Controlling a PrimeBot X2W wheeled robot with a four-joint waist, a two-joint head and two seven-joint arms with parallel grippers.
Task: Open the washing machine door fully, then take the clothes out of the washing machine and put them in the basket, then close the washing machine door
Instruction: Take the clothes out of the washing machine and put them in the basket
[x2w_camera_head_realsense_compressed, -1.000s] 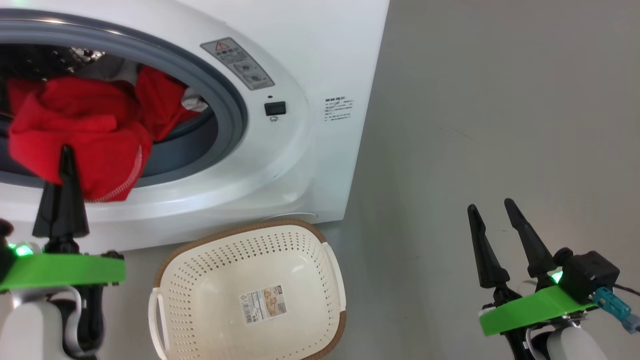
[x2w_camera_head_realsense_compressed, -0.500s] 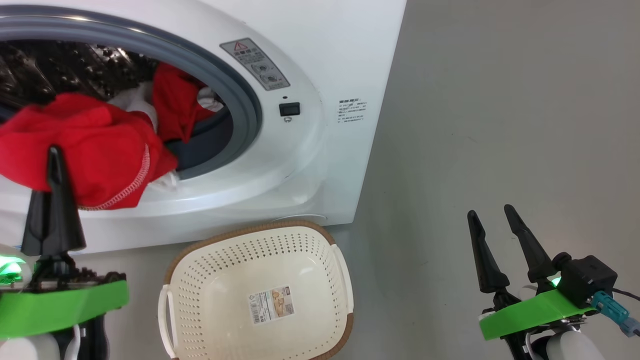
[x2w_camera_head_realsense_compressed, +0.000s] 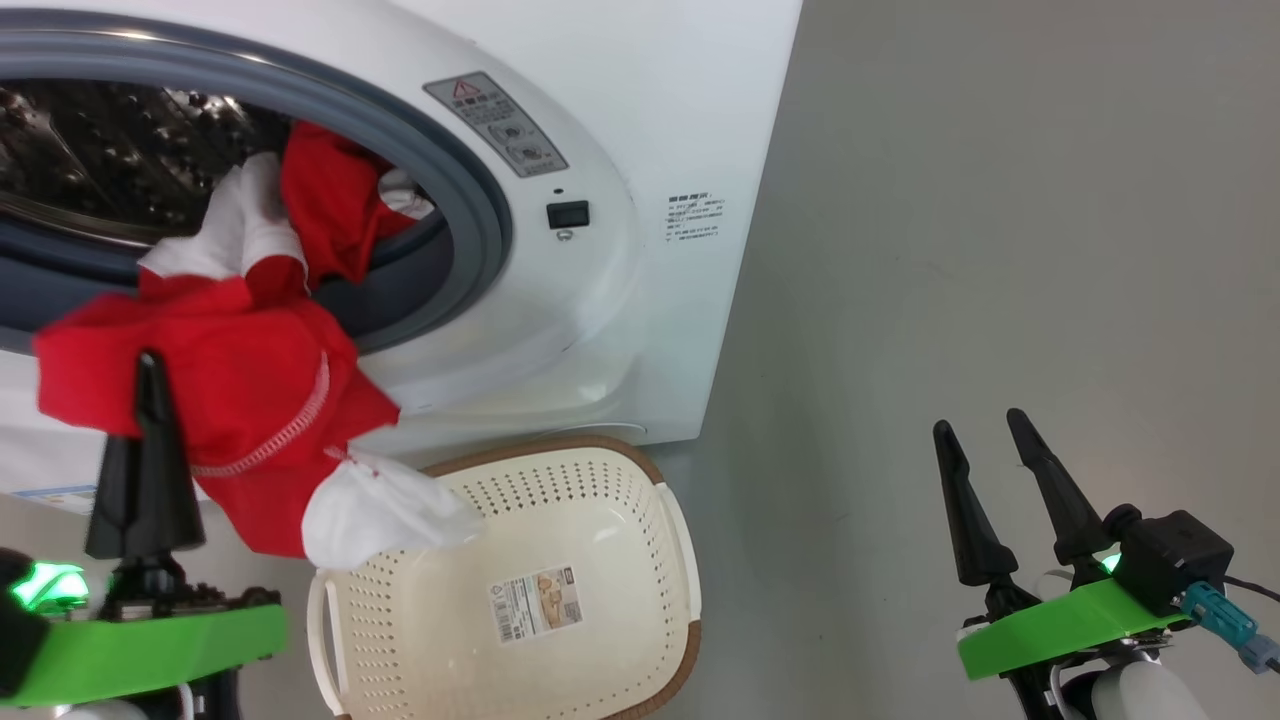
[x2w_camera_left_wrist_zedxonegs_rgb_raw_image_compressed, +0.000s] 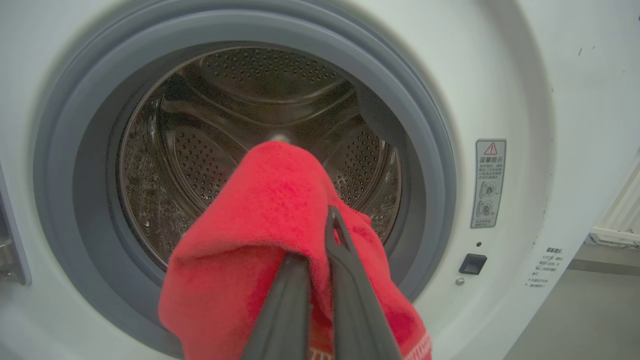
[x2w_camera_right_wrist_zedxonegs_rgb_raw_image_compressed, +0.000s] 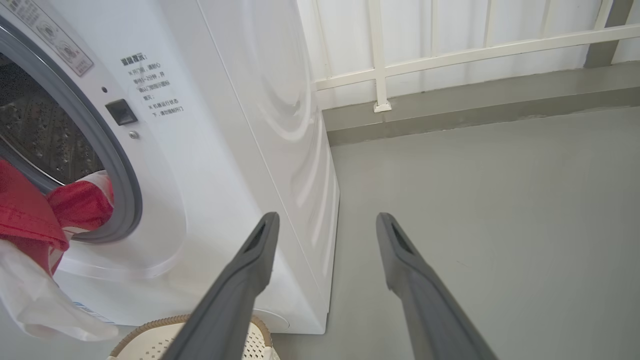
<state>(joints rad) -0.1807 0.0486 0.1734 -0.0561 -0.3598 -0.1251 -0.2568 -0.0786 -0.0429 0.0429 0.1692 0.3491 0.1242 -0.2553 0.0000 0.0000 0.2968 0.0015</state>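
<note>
Grey painted floor (x2w_camera_head_realsense_compressed: 950, 250), bare concrete look. Nearest on the right, the right gripper (x2w_camera_head_realsense_compressed: 978, 420) hovers low with its two long dark fingers spread apart and nothing between them, well apart from the work. On the left, the left gripper (x2w_camera_head_realsense_compressed: 150, 360) has its fingers pressed together, clamped on a fold of the bright red soft garment (x2w_camera_head_realsense_compressed: 250, 400) with white stitched trim. Change over the last second: that bundle was lying on the lip of the opening and now hangs clear of it, below the lip, with a white sleeve (x2w_camera_head_realsense_compressed: 380, 510) dangling over the back-left corner of the cream perforated plastic basket (x2w_camera_head_realsense_compressed: 560, 443), which stands on the floor just in front of the white front-loading washing machine (x2w_camera_head_realsense_compressed: 620, 330). A white panel (x2w_camera_head_realsense_compressed: 240, 220) trails back up over the grey rubber ring (x2w_camera_head_realsense_compressed: 480, 200) beside a second red piece (x2w_camera_head_realsense_compressed: 330, 210) in the mouth of the perforated steel drum (x2w_camera_head_realsense_compressed: 100, 150); cannot tell whether they are joined. Judgement: first load is nearly out, needs carrying right over the basket; another reach is likely, washing machine door last.
</note>
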